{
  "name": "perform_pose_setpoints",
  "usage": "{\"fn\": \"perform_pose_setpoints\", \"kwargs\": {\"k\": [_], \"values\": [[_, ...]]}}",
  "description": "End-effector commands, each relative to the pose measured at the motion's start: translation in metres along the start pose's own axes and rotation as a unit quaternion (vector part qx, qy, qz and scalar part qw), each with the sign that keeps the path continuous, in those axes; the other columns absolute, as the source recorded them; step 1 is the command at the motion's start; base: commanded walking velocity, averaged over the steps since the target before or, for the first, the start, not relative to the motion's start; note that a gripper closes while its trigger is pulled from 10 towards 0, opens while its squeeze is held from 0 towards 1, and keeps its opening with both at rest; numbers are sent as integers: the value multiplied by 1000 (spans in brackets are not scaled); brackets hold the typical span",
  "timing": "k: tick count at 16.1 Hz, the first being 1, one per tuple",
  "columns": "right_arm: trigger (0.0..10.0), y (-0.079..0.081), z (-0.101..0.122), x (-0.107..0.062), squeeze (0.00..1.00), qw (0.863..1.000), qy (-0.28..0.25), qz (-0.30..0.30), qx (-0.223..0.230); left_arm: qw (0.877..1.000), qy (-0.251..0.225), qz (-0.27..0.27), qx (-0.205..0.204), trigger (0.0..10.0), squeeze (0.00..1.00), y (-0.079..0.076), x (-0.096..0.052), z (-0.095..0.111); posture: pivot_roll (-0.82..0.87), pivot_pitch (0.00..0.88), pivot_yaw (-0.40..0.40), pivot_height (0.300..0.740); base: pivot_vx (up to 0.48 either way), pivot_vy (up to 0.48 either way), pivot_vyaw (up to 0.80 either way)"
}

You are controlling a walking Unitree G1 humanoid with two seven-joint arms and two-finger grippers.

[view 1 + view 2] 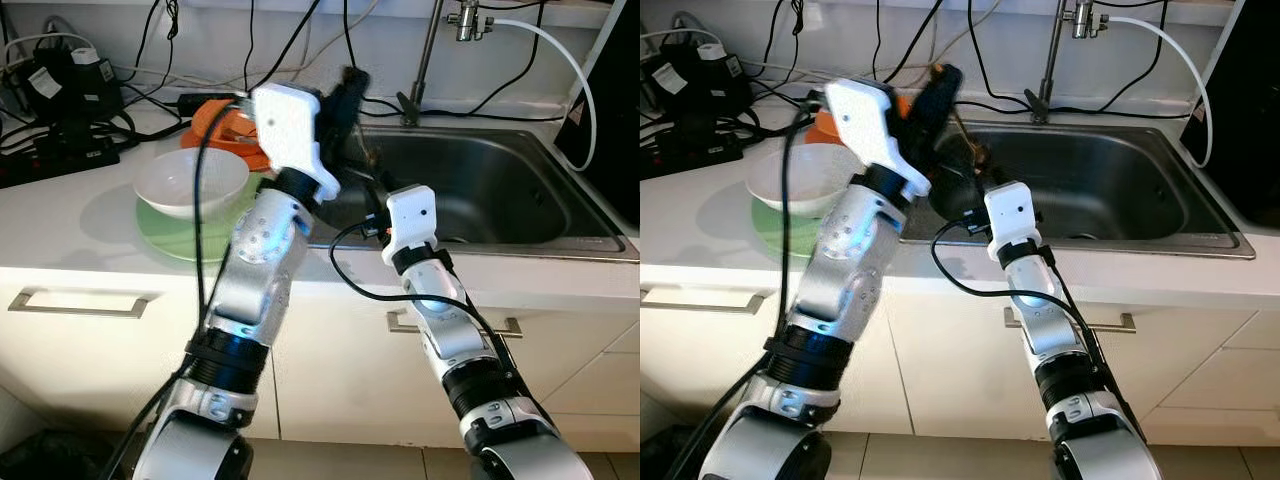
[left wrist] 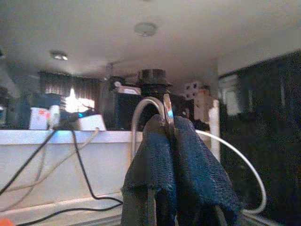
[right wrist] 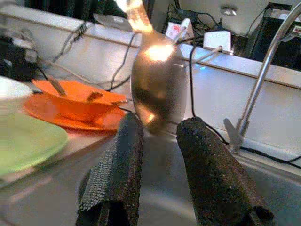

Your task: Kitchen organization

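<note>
My left gripper point(image 1: 345, 98) is raised over the left rim of the steel sink point(image 1: 520, 235) and is shut on a metal spoon point(image 2: 168, 112), whose handle edge shows between the fingers. The spoon's bowl point(image 3: 155, 89) hangs just beyond my right gripper point(image 3: 162, 123), whose fingers point(image 3: 117, 165) stand open on either side of it without touching. In the right eye view the right gripper point(image 1: 955, 195) sits low at the sink's left edge, under the left gripper. A white bowl point(image 1: 190, 182) rests on a green plate point(image 1: 170, 238) on the counter to the left.
An orange dish point(image 1: 225, 125) with something in it stands behind the white bowl. Power strips and black cables point(image 1: 60, 120) crowd the back left of the counter. A faucet point(image 1: 425, 60) and a white hose point(image 1: 570, 60) rise behind the sink. Drawer handles point(image 1: 80, 303) lie below.
</note>
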State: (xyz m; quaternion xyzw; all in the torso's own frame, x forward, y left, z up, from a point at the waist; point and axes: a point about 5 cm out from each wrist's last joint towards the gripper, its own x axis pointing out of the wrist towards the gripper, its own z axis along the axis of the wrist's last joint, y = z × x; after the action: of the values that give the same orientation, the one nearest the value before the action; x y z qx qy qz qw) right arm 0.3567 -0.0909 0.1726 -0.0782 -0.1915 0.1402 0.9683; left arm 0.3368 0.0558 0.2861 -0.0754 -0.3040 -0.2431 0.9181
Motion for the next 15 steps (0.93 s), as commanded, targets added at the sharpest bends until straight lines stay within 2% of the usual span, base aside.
{"fn": "perform_pose_setpoints", "kwargs": {"k": [1, 6, 11, 15], "values": [[10000, -8, 7, 0, 0, 999, -20, -16, 35, 1000, 8, 23, 4, 10000, 0, 14, -1, 0, 0, 0, 9, 740, 0, 0, 0], [10000, -8, 16, 1, 0, 998, -42, -9, 47, 999, 16, 28, -8, 10000, 0, 15, -4, -4, -2, 0, 8, 740, 0, 0, 0], [10000, 0, 26, 2, 0, 996, -64, 24, 60, 999, 28, 21, -16, 10000, 0, 12, -6, -8, -3, 0, 12, 740, 0, 0, 0], [10000, 9, 31, 2, 0, 994, -75, 54, 63, 999, 45, -5, -29, 10000, 0, 1, -6, -14, -5, 0, 16, 740, 0, 0, 0]]}}
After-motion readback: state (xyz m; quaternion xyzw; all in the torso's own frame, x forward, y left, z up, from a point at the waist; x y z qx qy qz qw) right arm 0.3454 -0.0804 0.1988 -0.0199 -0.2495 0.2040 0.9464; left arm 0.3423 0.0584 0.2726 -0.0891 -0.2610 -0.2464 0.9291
